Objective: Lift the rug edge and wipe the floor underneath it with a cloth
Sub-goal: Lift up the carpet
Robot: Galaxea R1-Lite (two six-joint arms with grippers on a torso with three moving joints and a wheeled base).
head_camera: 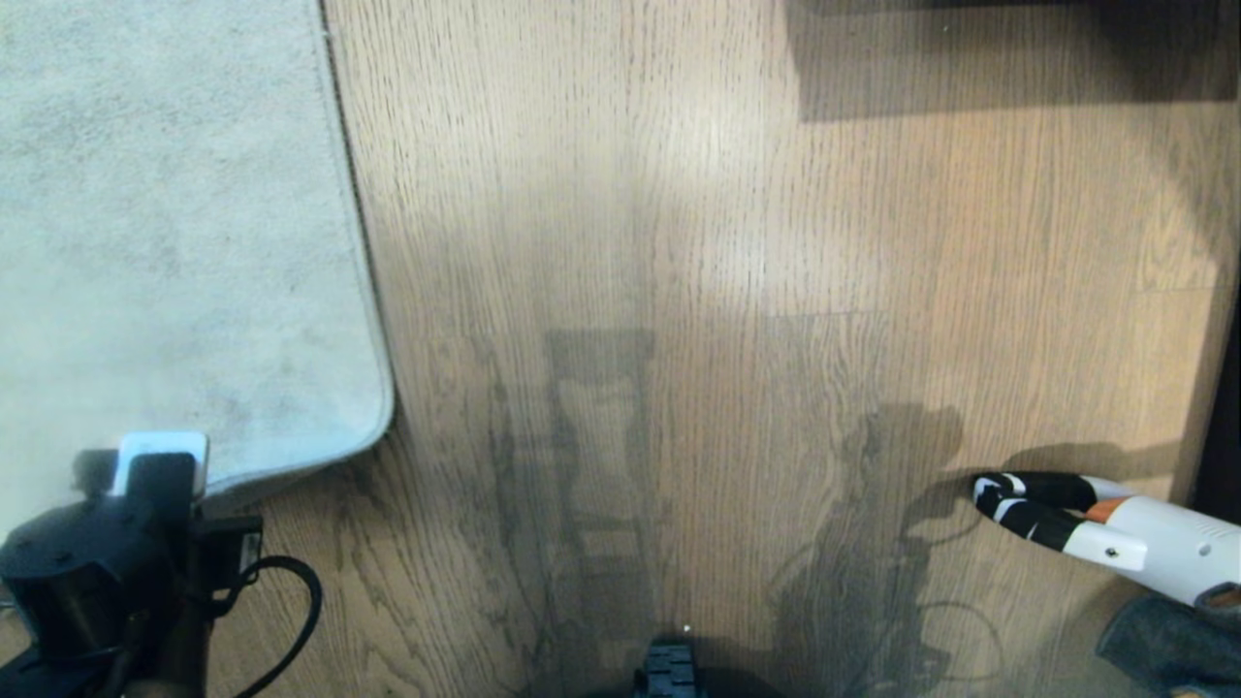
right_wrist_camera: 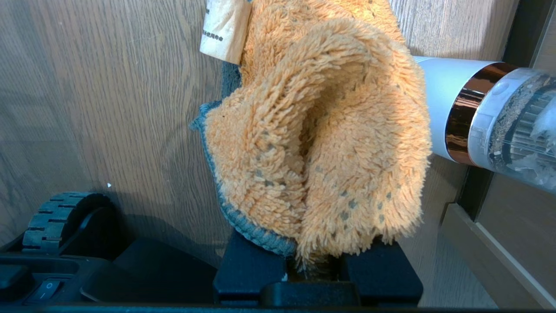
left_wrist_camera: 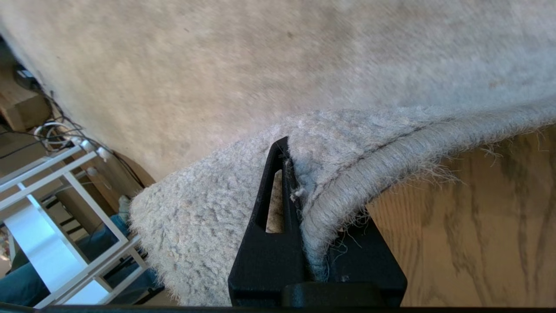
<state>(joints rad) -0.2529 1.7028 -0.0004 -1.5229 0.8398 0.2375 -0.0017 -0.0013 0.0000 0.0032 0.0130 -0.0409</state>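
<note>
Right now the left pincer (left_wrist_camera: 304, 243) is clamped on the rug's near edge (left_wrist_camera: 347, 191), left of its rounded corner, the stitched border pinched between the two black fingers (left_wrist_camera: 269, 195). In the head view that edge (head_camera: 373, 427) sits at the near left, clearly raised off the floor (head_camera: 679, 291), with the left arm just near of it. The lift is already under way.

The right pincer (right_wrist_camera: 317, 269) is closed on the cloth (right_wrist_camera: 321, 143), orange pile facing the camera and grey trim along one side, a small tag (right_wrist_camera: 223, 28) hanging at its far end. It is at the near right, well apart from the rug, beside a white handheld vacuum (head_camera: 1115, 528) lying on the planks; only a dark grey scrap (head_camera: 1163, 650) shows there in the head view.

To do this step well, the edge should be raised high and folded back toward the left, over the pile, so a broad patch of bare boards opens up. A steady pull matters, since the grip covers only a short stretch of border and a jerk could slip it free. The cloth arm then has to cross the open floor to the left without snagging the vacuum, and press the bunched cloth flat before sweeping under the held flap.
</note>
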